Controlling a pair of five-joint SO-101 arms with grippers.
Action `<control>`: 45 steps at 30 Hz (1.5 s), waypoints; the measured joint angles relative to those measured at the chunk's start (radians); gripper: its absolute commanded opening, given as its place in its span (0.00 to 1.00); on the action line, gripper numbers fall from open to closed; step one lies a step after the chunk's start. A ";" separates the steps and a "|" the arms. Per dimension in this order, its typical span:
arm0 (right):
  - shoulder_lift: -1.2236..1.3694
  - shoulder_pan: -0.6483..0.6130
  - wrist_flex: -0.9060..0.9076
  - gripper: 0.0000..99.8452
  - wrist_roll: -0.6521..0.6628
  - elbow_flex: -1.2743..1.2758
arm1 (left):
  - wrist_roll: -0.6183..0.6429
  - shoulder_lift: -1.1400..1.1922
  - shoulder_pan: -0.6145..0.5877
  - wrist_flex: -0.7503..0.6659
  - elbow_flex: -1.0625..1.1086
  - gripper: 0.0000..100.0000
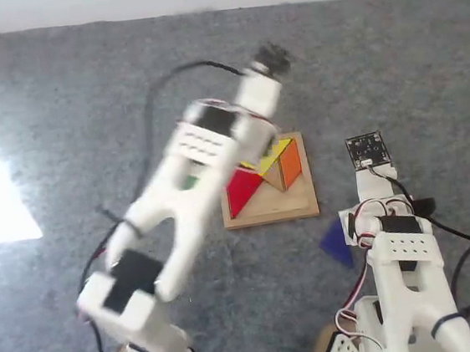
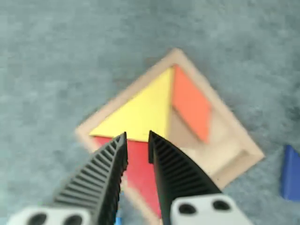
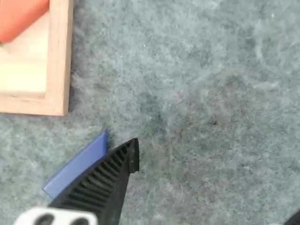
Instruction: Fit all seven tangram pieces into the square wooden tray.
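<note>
Nearest the arms' bases, the blue piece (image 3: 77,166) lay flat on the grey, felt-like surface (image 1: 391,59). It sat outside the square wooden tray (image 1: 273,216), just off the tray's near corner on the right arm's side. The right claw (image 3: 213,183) hung over it, spread wide and empty. One ribbed black fingertip (image 3: 132,149) was just beside the piece's long edge, though contact could not be told. The piece looked like a thin, stiff slab with straight edges and sharp corners, probably painted wood, so probably light and a little slick. Lying flush on the soft nap, it offered little to grip. The likeliest hold seemed to be a pinch across two opposite straight edges, pressing slightly into the felt. Farther out, the pale, raised-rim tray held a red triangle (image 1: 241,194) toward its near left side. A yellow triangle (image 1: 273,155) sat toward the far edge, and an orange piece (image 1: 291,163) by the far right corner. Bare wood floor showed along the near and right edges, and the left arm hid the far left corner. The left claw (image 2: 137,136) hovered above the seam where red met yellow. Its ribbed jaws were drawn nearly together with only a narrow gap, gripping nothing.
</note>
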 measured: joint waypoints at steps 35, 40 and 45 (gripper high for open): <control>0.000 0.000 0.000 0.52 0.000 0.000 | 0.038 0.233 -0.241 0.008 0.081 0.18; 0.000 0.000 0.000 0.52 0.000 0.000 | 0.037 0.255 -0.241 0.012 0.052 0.18; 0.000 0.000 0.000 0.52 0.000 0.000 | 0.049 0.262 -0.242 0.044 0.037 0.21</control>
